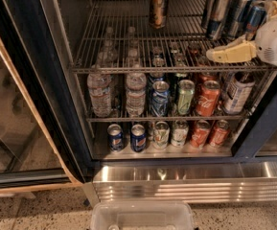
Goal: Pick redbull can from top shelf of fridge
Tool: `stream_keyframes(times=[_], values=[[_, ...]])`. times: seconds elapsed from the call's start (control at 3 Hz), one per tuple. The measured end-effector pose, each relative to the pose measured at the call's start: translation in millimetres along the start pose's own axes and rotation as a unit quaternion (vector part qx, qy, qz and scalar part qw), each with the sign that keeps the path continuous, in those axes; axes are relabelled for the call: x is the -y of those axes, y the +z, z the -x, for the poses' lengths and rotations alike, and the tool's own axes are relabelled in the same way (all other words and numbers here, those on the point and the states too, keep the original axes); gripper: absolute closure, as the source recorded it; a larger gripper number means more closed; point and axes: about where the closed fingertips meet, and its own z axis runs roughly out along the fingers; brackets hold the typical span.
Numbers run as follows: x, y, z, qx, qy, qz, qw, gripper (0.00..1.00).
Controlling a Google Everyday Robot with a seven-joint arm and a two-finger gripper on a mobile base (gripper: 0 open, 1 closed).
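Note:
The fridge stands open in front of me. Its top shelf is a grey wire rack. Several slim silver-and-blue cans stand at its back right. The bluest of them, the redbull can, is the rightmost. A brown-gold can stands alone at the back middle. My gripper reaches in from the right over the shelf's right end. It is open. One cream finger points left in front of the cans and the other lies behind the redbull can. The can is not gripped.
Water bottles and mixed drink cans fill the middle shelf. Pepsi cans and other cans stand on the lowest one. The glass door is open at the left. A ribbed steel base and a clear plastic bin lie below.

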Motion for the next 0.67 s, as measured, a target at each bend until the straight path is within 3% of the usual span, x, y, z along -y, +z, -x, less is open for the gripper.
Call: stream_keyframes(times=[0.67], values=[[5.6,9.0,0.8,0.010,0.033,-0.059,0.9977,0.00]])
